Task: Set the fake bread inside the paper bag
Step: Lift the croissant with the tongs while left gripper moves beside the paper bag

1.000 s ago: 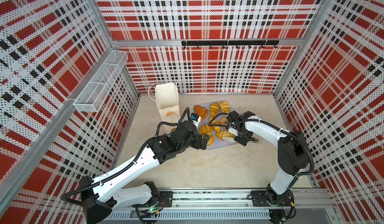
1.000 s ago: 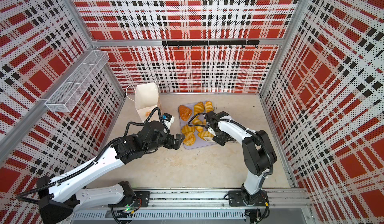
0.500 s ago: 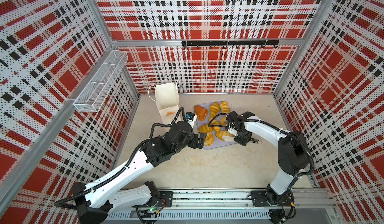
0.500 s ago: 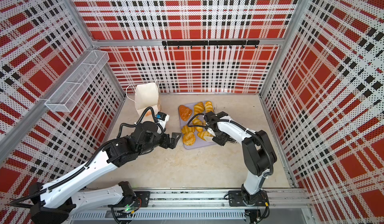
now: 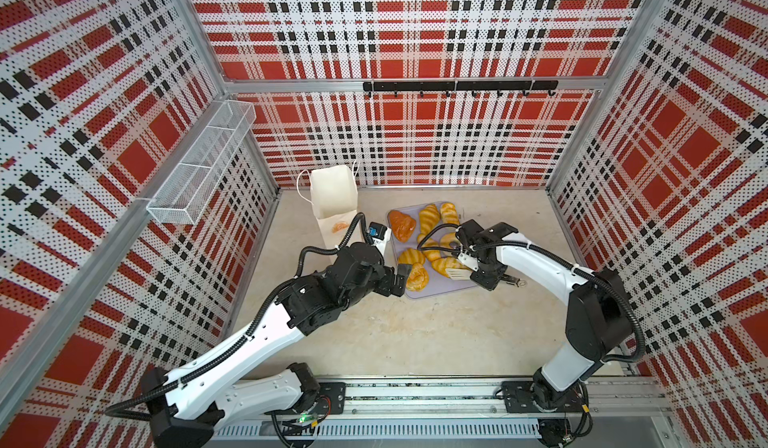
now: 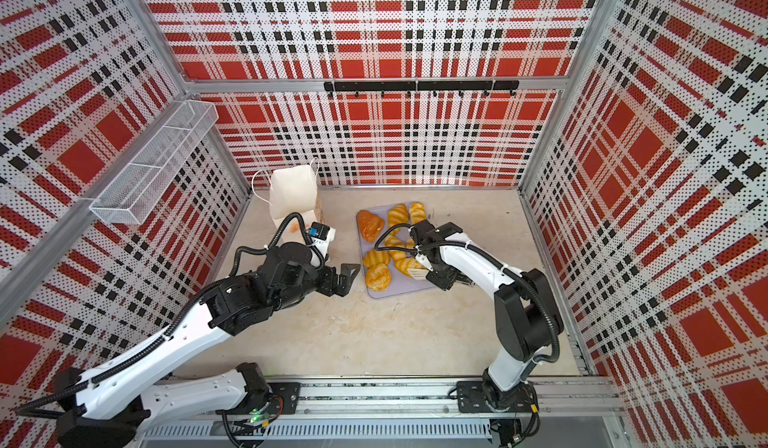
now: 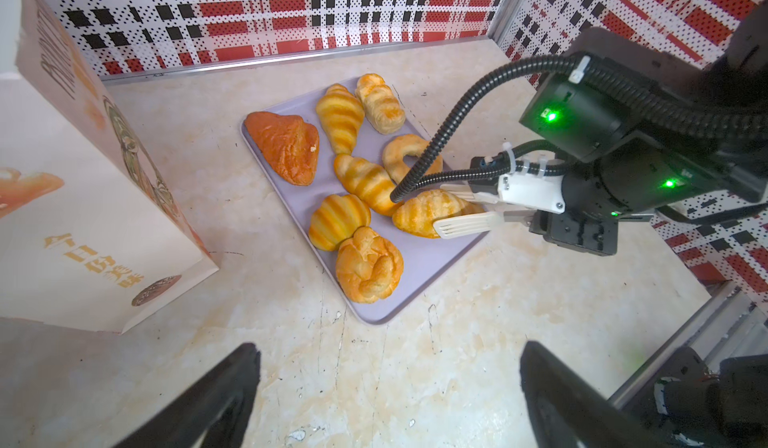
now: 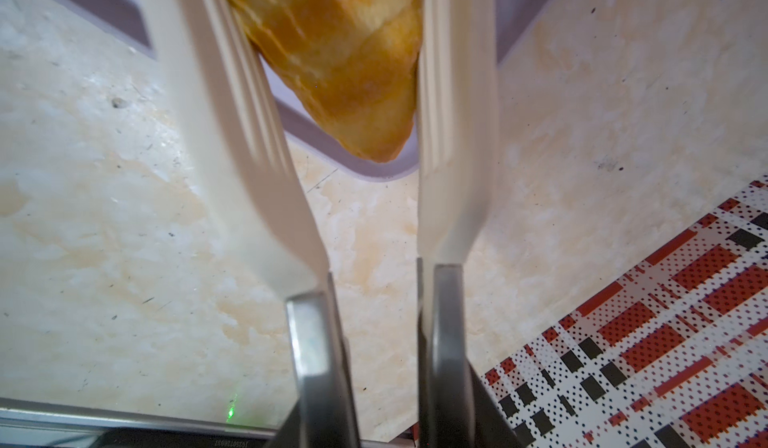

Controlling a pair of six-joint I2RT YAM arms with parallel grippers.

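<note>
Several pieces of fake bread lie on a lilac tray [image 5: 440, 289] [image 7: 419, 259]: a reddish-brown croissant [image 5: 402, 225] [image 7: 286, 147], a bagel [image 7: 405, 155], a knotted bun [image 5: 417, 277] [image 7: 368, 265] and striped rolls. My right gripper [image 5: 451, 268] [image 6: 413, 268] [image 7: 451, 209] holds tongs with their white paddle ends [image 8: 232, 134] pressed on both sides of a golden croissant [image 7: 424, 213] [image 8: 345, 72] at the tray's near right corner. My left gripper [image 5: 402, 280] [image 6: 347, 280] [image 7: 388, 350] hangs open and empty just off the tray's left edge. The paper bag [image 5: 332, 194] [image 6: 291, 192] [image 7: 83, 217] stands upright at the back left.
A white wire-mesh basket [image 5: 199, 167] hangs on the left wall. A black hook rail [image 5: 459, 86] runs along the back wall. Plaid walls close in three sides, and the arms' rail [image 5: 415, 396] runs along the front.
The right gripper's tongs have narrowed onto the golden croissant. The left arm has drawn back slightly to the left, still open.
</note>
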